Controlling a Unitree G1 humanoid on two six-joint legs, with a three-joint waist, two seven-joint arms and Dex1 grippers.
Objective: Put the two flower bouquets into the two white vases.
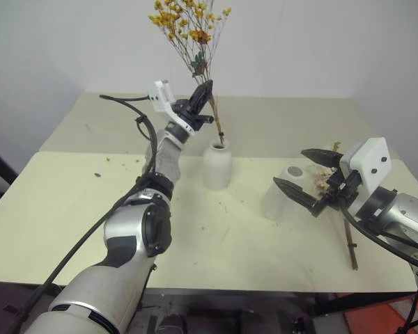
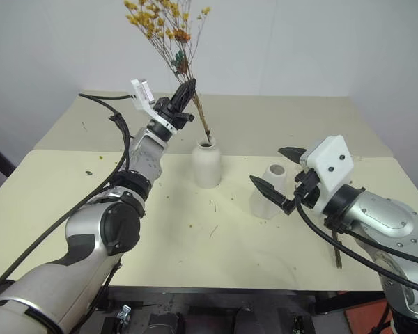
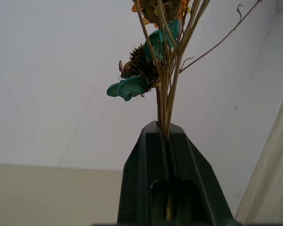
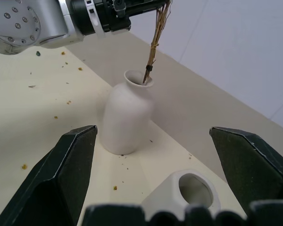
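My left gripper (image 1: 203, 94) is shut on the thin stems of the yellow-orange spray (image 1: 188, 21), which stands almost upright. The lower stem ends sit in the mouth of the short rounded white vase (image 1: 217, 167) at the table's middle. The left wrist view shows the stems pinched between the fingers (image 3: 146, 160). My right gripper (image 1: 290, 167) hangs open just above and beside the cone-shaped white vase (image 1: 282, 195), holding nothing. The other bouquet (image 1: 350, 243) lies flat on the table behind that gripper, mostly hidden by it; its brown stem and some cream sprigs show.
The cream table (image 1: 70, 195) is two tops joined by a seam, with small petal crumbs (image 1: 97, 174) scattered on it. A plain wall rises behind. My left arm's black cable (image 1: 125, 101) loops over the far left of the table.
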